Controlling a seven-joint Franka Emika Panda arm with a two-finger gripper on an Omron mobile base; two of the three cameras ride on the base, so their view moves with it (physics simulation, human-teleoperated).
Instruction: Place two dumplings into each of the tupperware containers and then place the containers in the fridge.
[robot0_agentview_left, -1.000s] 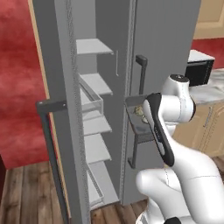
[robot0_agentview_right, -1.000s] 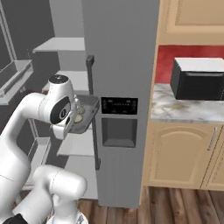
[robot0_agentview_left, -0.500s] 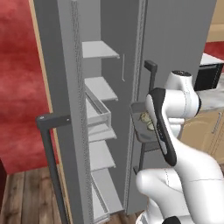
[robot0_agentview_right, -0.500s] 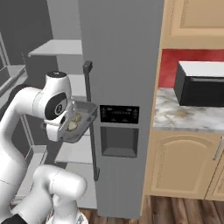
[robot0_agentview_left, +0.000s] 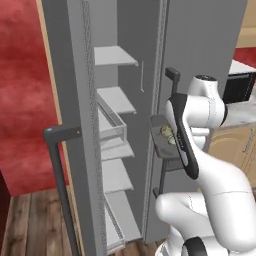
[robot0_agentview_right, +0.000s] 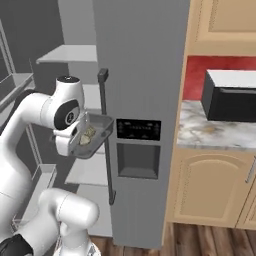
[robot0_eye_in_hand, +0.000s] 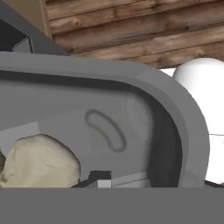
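Observation:
A dark grey tupperware container (robot0_agentview_right: 101, 129) hangs in mid-air in front of the fridge (robot0_agentview_right: 145, 60), level with its dispenser panel. My gripper (robot0_agentview_right: 79, 141) is shut on the container's near rim. Tan dumplings (robot0_agentview_right: 87, 136) lie inside it. In the left base view the container (robot0_agentview_left: 161, 145) and dumplings (robot0_agentview_left: 167, 132) peek out left of my forearm, beside the fridge (robot0_agentview_left: 200, 40). The hand view looks into the container (robot0_eye_in_hand: 175, 109), with one dumpling (robot0_eye_in_hand: 39, 159) at lower left. The fridge's left door (robot0_agentview_left: 65, 100) stands open, showing pale shelves (robot0_agentview_left: 115, 55).
The open door's dark handle (robot0_agentview_left: 57, 165) juts out at lower left. A vertical handle (robot0_agentview_right: 106, 135) runs down the shut right door beside the dispenser panel (robot0_agentview_right: 138, 129). To the right are a marble counter (robot0_agentview_right: 210, 132) with a black microwave (robot0_agentview_right: 230, 95) and wooden cabinets (robot0_agentview_right: 210, 185).
The whole picture has shifted in both base views, so the base has moved relative to the fridge. The container with its dumplings stays in the hand.

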